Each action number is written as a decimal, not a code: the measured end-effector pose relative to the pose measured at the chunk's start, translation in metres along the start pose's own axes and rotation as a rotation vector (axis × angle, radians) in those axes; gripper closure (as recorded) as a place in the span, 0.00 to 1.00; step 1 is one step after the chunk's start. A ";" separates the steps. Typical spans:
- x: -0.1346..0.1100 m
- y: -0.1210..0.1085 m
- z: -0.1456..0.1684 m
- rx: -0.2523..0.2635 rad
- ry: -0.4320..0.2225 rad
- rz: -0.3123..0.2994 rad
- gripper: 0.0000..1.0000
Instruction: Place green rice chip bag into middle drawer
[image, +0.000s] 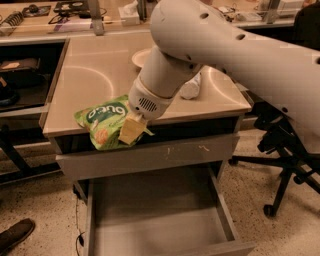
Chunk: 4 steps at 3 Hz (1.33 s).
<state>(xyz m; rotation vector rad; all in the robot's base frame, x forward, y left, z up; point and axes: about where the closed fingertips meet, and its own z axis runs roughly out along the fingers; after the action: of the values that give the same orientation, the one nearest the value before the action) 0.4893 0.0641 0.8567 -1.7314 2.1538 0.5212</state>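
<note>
Gripper (131, 131) clamped on green rice chip bag (102, 120) at its 3 o'clock, overhanging tabletop (100, 75) edge; middle drawer (155, 227) open at 6 o'clock.

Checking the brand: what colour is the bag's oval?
Dark green, on the green rice chip bag held by the gripper at table edge; camera view.

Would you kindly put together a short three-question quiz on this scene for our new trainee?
1. Multiple choice: the gripper is A) at the front edge of the tabletop, clamped on the green rice chip bag; B) inside a drawer; C) raised high above the table.
2. What lies between the tabletop and the open middle drawer?
3. True or false: the bag already lies in that drawer.
Key: 1 A; 2 a grey drawer front with scratch marks; 3 false.
</note>
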 end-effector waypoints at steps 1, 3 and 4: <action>-0.001 0.009 -0.012 0.023 0.007 -0.012 1.00; 0.042 0.092 -0.041 0.092 0.048 0.172 1.00; 0.088 0.116 -0.033 0.094 0.090 0.322 1.00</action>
<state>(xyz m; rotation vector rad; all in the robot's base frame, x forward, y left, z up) 0.3564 -0.0046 0.8530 -1.3911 2.4954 0.4177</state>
